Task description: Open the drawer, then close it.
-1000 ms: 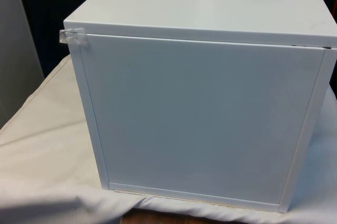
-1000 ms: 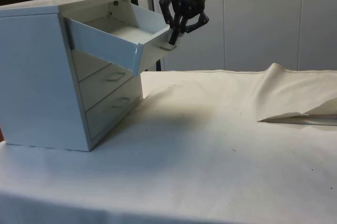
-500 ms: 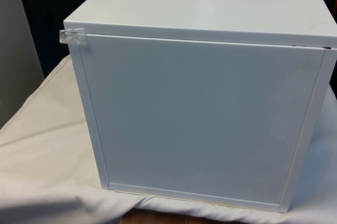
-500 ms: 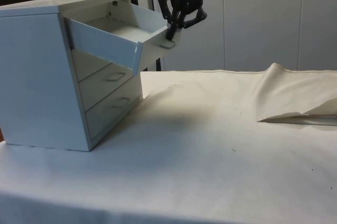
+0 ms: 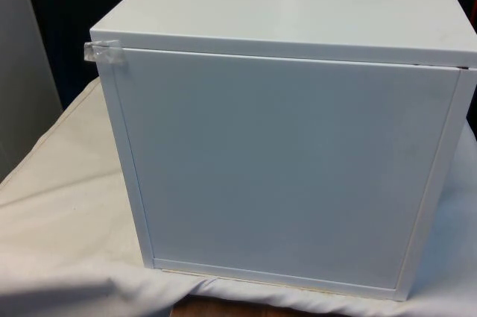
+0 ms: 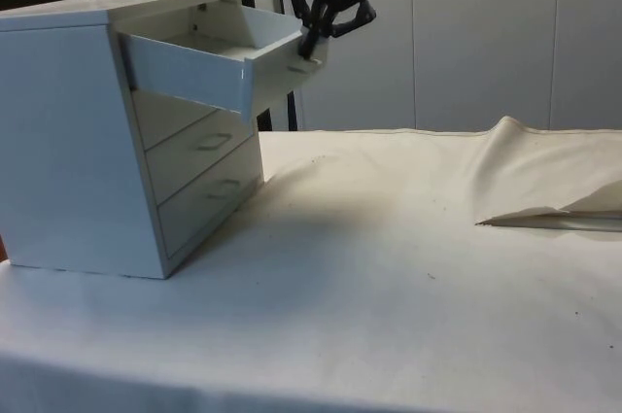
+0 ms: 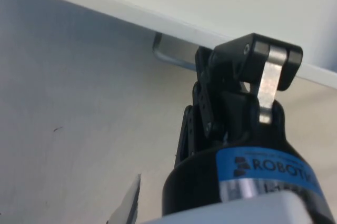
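Two fingers of gripper [image 6: 309, 44] at top drawer [image 6: 209, 68] handle [image 7: 171, 58]; grip on it unclear.

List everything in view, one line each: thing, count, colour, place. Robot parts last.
Chest of drawers: one, white, on the table; its plain back faces the front view.
Top drawer: one, white, pulled out of the chest.
Lower drawers: three, white, shut, below the top one.
Drawer handle: one, grey metal, on the top drawer's face.
Tape: one clear piece, on the chest's upper corner at the front view's left.
Cloth: one, white, over the table, rumpled at one end.
Gripper: one, black, at the top drawer's face, by the handle.
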You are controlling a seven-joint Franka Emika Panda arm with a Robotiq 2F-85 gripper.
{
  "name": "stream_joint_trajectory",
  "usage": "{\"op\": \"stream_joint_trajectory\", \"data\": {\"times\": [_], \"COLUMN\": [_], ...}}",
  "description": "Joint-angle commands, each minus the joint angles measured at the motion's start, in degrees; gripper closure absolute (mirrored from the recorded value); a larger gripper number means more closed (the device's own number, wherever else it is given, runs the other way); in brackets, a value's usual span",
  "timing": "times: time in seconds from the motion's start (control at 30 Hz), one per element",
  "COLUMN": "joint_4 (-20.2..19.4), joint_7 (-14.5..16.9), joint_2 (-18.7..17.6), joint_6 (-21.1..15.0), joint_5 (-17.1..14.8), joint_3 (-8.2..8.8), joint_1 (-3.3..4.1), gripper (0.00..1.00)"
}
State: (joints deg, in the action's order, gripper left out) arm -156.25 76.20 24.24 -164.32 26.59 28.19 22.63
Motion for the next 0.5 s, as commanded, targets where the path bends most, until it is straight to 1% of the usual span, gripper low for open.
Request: {"op": "stream_joint_trajectory", "data": {"times": [0.0, 0.03, 0.07, 0.1, 0.33, 0.37, 0.4, 0.47], "joint_4": [0.7, 0.7, 0.1, 0.7, 1.0, 0.4, 1.1, 1.2], "joint_7": [-1.0, -1.0, 0.0, -1.0, -0.9, 0.0, -1.0, -1.0], "joint_2": [-0.1, 0.1, 0.3, 0.2, 1.4, 1.6, 1.5, 1.6], "joint_6": [-0.1, -0.1, 0.0, -0.1, -0.1, 0.0, -0.3, -0.5], "joint_5": [1.5, 1.5, 0.0, 1.4, 1.4, 0.1, 1.5, 1.7], "joint_3": [-1.15, -1.15, 0.0, -1.15, -1.09, 0.0, -1.09, -1.09], "joint_1": [-1.6, -1.55, 0.0, -1.55, -1.49, 0.0, -1.55, -1.6], "gripper": [1.0, 1.0, 1.0, 1.0, 1.0, 1.0, 1.0, 1.0]}}
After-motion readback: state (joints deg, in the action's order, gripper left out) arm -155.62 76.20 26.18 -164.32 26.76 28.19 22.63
